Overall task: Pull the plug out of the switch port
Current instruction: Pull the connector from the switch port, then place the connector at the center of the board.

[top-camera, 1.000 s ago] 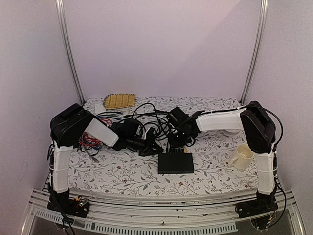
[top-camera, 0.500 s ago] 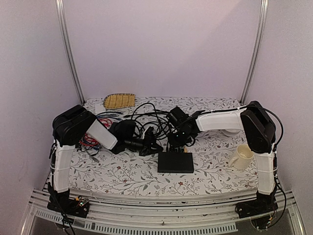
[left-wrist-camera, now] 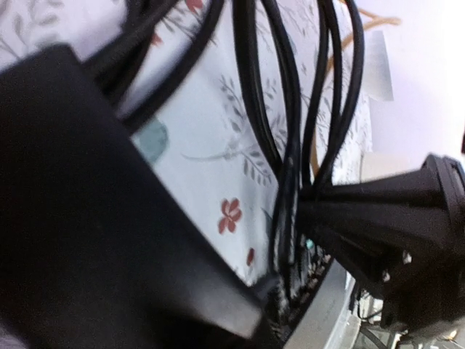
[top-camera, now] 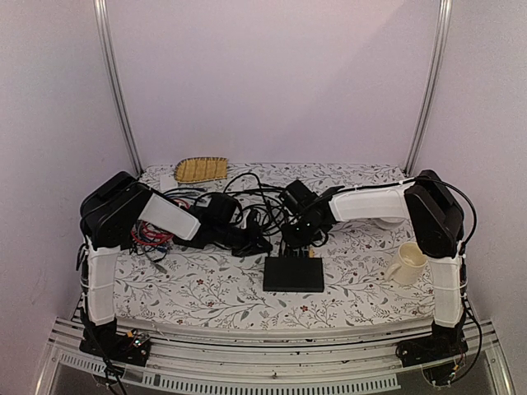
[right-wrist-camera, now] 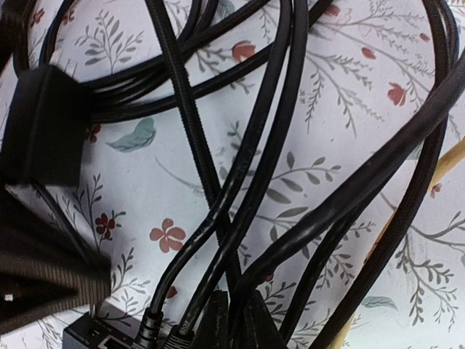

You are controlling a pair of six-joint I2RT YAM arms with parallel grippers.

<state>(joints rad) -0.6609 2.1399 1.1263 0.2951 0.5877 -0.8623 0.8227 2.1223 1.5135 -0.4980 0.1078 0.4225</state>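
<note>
right jaws pinched shut on black cable point(right-wrist-camera: 190, 134) just above switch point(top-camera: 294, 274); left jaws closed, hold unclear. mug point(top-camera: 409, 262) at right, contents unseen.

Cream mug point(top-camera: 409, 262), yellow woven mat point(top-camera: 201, 169), floral tablecloth point(top-camera: 214, 290), red wires point(top-camera: 146, 236)

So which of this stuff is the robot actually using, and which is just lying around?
For the job:
switch
plugs in its ports
black cables

Just lying about:
cream mug
yellow woven thing
red and blue wires
</note>
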